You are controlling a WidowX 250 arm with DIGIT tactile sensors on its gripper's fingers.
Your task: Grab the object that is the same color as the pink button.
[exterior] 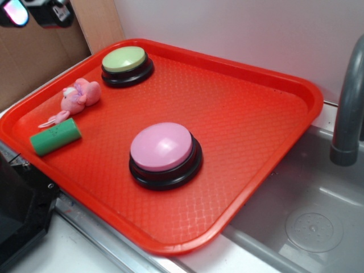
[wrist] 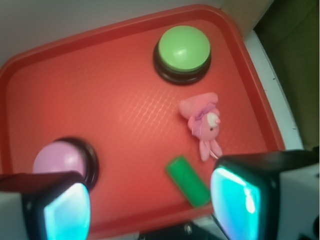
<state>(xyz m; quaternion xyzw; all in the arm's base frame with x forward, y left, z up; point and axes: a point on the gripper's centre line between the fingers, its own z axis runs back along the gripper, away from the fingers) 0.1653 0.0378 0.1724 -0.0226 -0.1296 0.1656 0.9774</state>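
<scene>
A small pink plush toy (exterior: 81, 96) with a thin pale cord tail lies near the left edge of the red tray (exterior: 239, 108). It also shows in the wrist view (wrist: 202, 121). The pink button (exterior: 164, 152) with a black base stands near the tray's front; the wrist view shows it at lower left (wrist: 62, 159), partly behind a finger. My gripper (wrist: 152, 207) hangs high above the tray, open and empty, its two fingers wide apart. In the exterior view only a part of it shows at the top left corner (exterior: 34, 11).
A green cylinder (exterior: 55, 137) lies just in front of the plush toy, also in the wrist view (wrist: 187, 181). A yellow-green button (exterior: 127, 65) stands at the tray's back. A grey sink basin (exterior: 307, 216) and a faucet pipe (exterior: 348, 114) are on the right.
</scene>
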